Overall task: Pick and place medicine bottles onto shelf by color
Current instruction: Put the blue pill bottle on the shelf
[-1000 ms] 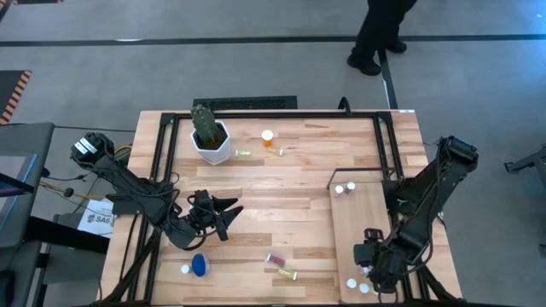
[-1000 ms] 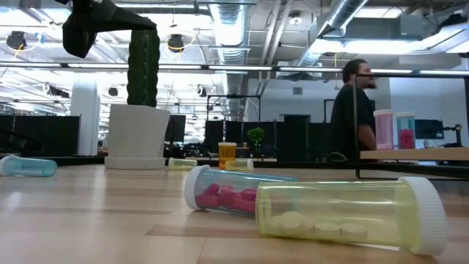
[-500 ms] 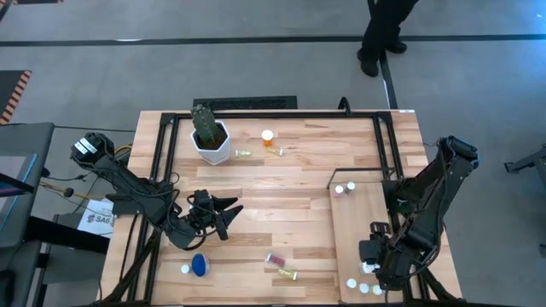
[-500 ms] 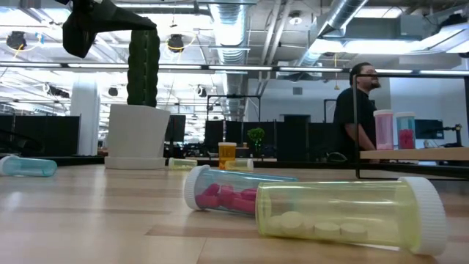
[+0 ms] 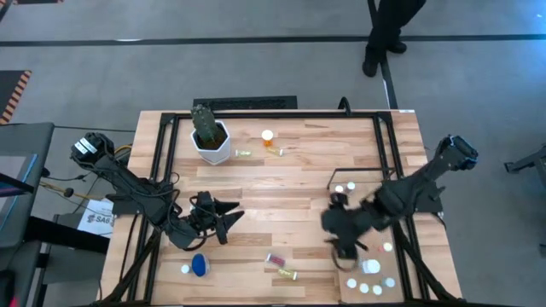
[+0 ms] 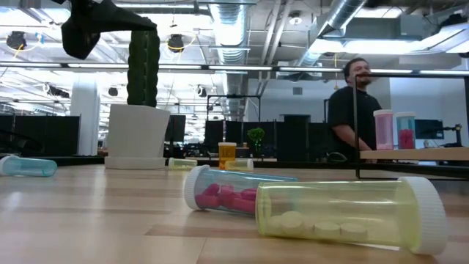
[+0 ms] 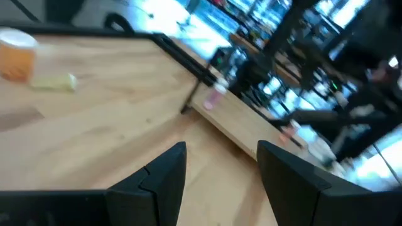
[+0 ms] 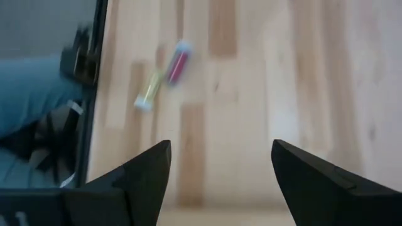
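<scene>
Right hand [image 5: 339,228]: your right arm reaches in over the shelf's inner edge, the hand blurred in the high view; its wrist view shows the fingers [image 8: 143,174] spread wide with nothing between them.
Left hand [image 5: 229,215]: it hangs over the table's left half, fingers parted and empty, pointing toward the shelf.
Shelf [image 5: 351,211]: you see the pale panel on the table's right side, with two bottles [image 5: 345,188] standing at its far end and a cluster of white-capped ones [image 5: 372,280] at its near end.
Pink bottle [image 5: 275,259]: lying on its side near the table's front edge, just beside the yellow bottle [image 5: 287,274], both well apart from the shelf.
Blue bottle [image 5: 199,265]: lying around the middle of the table's left half, under your left arm.
Orange bottle [image 5: 268,138]: upright at the back of the table, near the cactus pot [image 5: 211,145].
Person [image 6: 353,110]: stands beyond the table.
</scene>
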Robot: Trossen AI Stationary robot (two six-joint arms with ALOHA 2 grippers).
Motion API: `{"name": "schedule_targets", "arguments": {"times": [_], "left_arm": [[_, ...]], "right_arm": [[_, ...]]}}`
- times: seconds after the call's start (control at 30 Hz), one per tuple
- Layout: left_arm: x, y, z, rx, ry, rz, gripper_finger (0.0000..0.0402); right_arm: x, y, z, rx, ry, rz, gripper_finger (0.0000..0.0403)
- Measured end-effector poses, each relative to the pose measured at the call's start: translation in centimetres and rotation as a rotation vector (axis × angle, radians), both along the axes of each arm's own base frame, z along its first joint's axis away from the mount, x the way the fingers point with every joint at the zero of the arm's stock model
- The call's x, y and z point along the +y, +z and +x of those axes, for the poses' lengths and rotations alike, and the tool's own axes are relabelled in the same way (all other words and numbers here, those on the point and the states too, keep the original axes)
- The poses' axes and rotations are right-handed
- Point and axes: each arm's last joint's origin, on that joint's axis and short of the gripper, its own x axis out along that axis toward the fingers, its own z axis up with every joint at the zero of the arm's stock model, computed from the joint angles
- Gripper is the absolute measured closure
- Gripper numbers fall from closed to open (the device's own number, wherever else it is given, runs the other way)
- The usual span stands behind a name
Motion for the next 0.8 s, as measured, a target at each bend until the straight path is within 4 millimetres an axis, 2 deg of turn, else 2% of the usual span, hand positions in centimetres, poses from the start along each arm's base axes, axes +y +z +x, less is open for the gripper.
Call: {"name": "schedule_targets", "arguments": {"times": [0.1,0.2,0.43,0.6,0.8], "left_arm": [[-0.2,-0.1,0.1,0.028,-0.085,-0.012,0.0219],[-0.6,-0.2,0.1,0.062,-0.201,-0.03,0.0219],[-1.1,-0.7,0.7,0.075,-0.282,-0.018,0.0219],[-2.0,-1.6,1.9,0.057,-0.343,0.064,0.0219],[-2.9,-1.0,3.8,0.136,-0.383,0.142,0.0219]], "right_arm": [[-1.2,0.3,1.3,-0.064,0.01,-0.018,0.0105],[-1.3,0.5,1.7,-0.099,0.033,-0.025,0.0106],[1.0,0.5,0.4,-0.095,0.089,0.006,0.0106],[2.3,0.5,-0.5,-0.1,0.095,0.019,0.0106],[2.8,0.5,-0.9,-0.105,0.071,0.028,0.0106]]}}
